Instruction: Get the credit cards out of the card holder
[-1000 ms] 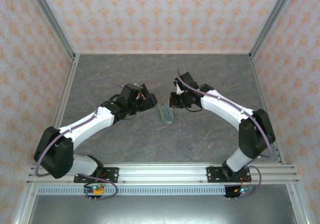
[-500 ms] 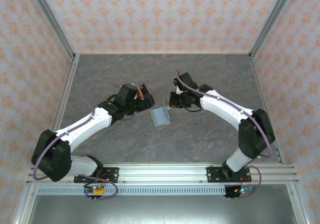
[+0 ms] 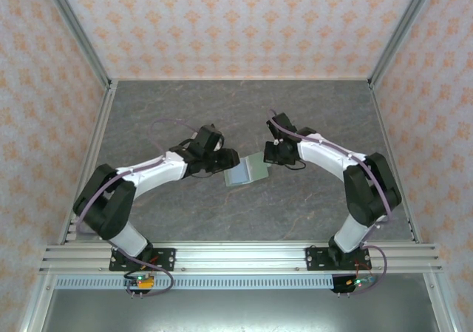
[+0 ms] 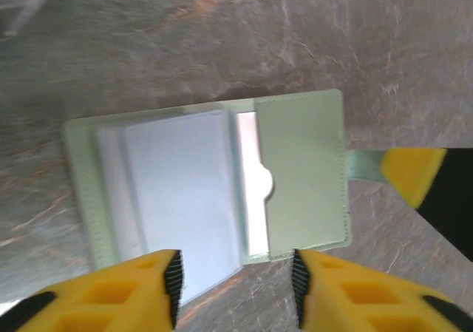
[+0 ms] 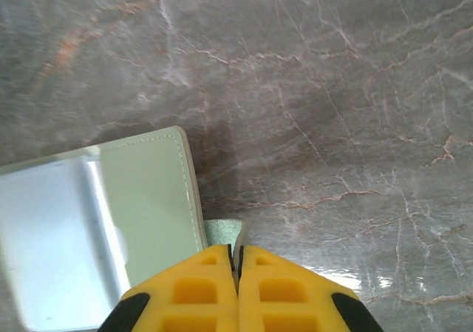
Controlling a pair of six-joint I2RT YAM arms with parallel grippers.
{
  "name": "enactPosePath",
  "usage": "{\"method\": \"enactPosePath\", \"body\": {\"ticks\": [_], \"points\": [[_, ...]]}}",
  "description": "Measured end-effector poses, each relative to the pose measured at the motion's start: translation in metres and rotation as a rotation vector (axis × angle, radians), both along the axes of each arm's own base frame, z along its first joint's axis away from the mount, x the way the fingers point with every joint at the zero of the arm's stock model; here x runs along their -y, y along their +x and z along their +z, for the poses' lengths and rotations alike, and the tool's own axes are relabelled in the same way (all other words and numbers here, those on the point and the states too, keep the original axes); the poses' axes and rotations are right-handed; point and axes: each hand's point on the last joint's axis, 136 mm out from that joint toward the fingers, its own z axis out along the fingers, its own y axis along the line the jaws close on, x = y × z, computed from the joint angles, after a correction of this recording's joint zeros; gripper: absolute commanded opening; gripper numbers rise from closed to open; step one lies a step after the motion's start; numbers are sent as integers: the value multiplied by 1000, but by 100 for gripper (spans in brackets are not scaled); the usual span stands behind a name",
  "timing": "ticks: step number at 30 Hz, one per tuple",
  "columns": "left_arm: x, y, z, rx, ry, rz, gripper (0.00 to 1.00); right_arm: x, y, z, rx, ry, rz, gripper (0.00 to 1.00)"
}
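The card holder (image 3: 247, 172) lies opened flat on the tabletop (image 3: 244, 110) between the two arms, inside face up. The right claw (image 5: 238, 273) is pressed fully together on the small side tab (image 5: 225, 232), pinning that end down. The left claw (image 4: 235, 288) hangs just over the near edge with its fingers partly closed and nothing between them. In the left wrist view one panel carries clear sleeves (image 4: 177, 191) and the other a green pocket (image 4: 303, 177). A pale strip at the pocket's mouth and thumb notch looks like one of the credit cards (image 4: 250, 199) — though I cannot tell how many sit in there. The step in hand appears to be getting a first card out. To do it well, the right claw should grip the tab firmly so the holder cannot slide. The left should narrow its opening, come in low at the notch and nip only the exposed card edge, not the pocket's stitched lip. It should then draw along the slot — sideways toward the sleeves, not upward. The sleeves overlap that strip and may get in the way.
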Motion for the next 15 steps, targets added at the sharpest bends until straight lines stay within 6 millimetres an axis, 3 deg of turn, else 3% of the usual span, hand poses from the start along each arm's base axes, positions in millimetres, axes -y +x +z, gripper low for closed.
{"method": "enactPosePath", "body": {"ticks": [5, 9, 11, 15], "points": [[33, 11, -6, -3, -6, -57, 23, 6, -3, -10, -20, -10, -17, 15], [61, 17, -11, -1, 7, -116, 12, 11, -3, -13, -21, -4, -43, 26], [71, 16, -16, -5, 20, -143, 8, 13, -4, -10, -15, 2, -54, 37], [82, 12, -30, -31, 54, -178, 0, 17, -1, 15, 48, 27, -84, 40]]}}
